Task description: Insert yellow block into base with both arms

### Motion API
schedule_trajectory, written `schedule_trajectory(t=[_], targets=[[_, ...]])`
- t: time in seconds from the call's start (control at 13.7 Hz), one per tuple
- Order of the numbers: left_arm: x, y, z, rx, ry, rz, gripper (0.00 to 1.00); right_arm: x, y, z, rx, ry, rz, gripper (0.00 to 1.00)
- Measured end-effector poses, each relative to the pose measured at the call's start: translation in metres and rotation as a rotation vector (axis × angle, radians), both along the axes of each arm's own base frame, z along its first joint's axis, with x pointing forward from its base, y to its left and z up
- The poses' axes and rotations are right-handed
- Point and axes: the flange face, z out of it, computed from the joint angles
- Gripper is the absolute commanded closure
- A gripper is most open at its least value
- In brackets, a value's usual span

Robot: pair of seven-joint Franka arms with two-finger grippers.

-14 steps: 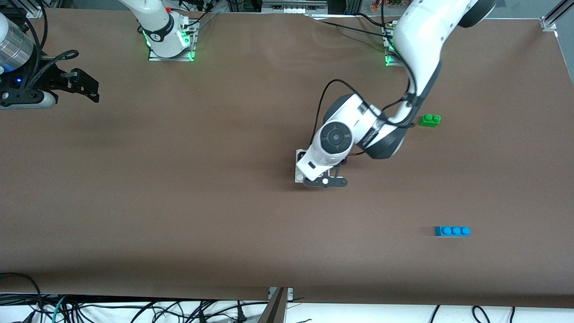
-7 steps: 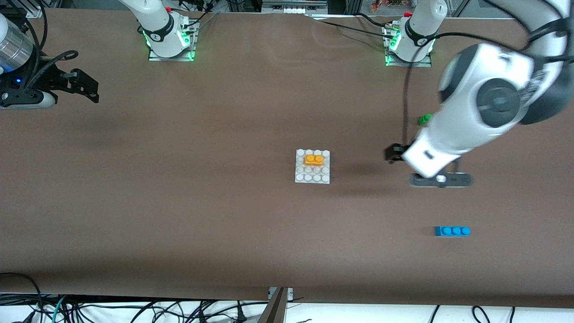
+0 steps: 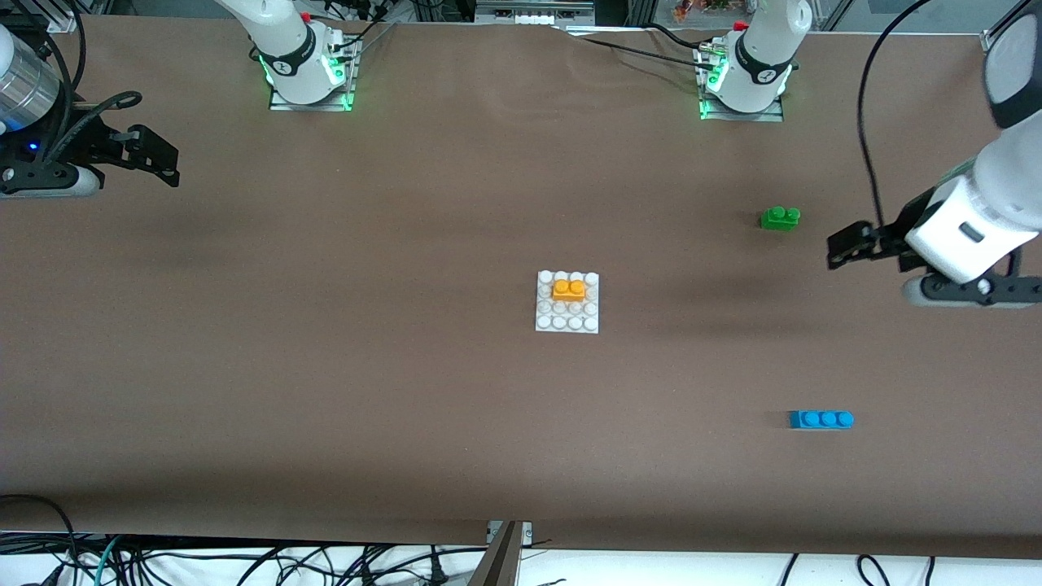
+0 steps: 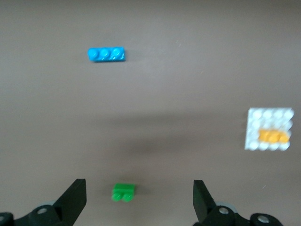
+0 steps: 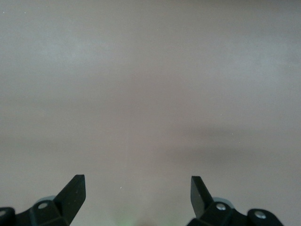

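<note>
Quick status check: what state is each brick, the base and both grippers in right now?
Yellow block: seated on the base's studs, no gripper on it.
Base: flat on the table, mid-table.
Green brick: loose on the table, studs up.
Blue brick: loose on the table, studs up, nearer the front camera than the green brick.
Left gripper: open, empty, in the air at the left arm's end of the table.
Right gripper: open, empty, waiting at the right arm's end.

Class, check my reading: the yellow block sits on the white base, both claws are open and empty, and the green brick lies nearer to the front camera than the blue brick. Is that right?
One detail is wrong. In the front view the green brick lies farther from the camera than the blue brick. The rest stands: the yellow block sits on the base, and the left claw and right claw are open and empty.
</note>
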Motion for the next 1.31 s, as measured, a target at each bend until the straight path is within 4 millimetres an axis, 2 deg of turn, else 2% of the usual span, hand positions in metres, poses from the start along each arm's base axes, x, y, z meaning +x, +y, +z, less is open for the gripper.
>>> schedule_trajectory(t=[0.15,0.51,0.73,1.31], targets=[[-0.022,0.004,-0.006,0.019,0.012,-0.009,0.0,0.0,0.0,0.0,0.0,0.0,0.0,0.01],[-0.049,0.002,-0.001,-0.014,-0.041,-0.003,0.0,0.0,0.0,0.0,0.0,0.0,0.0,0.01],[-0.049,0.02,-0.008,-0.037,-0.034,0.031,0.0,0.0,0.0,0.0,0.0,0.0,0.0,0.01],[-0.05,0.016,-0.006,-0.037,-0.041,0.024,0.0,0.0,0.0,0.0,0.0,0.0,-0.001,0.01]])
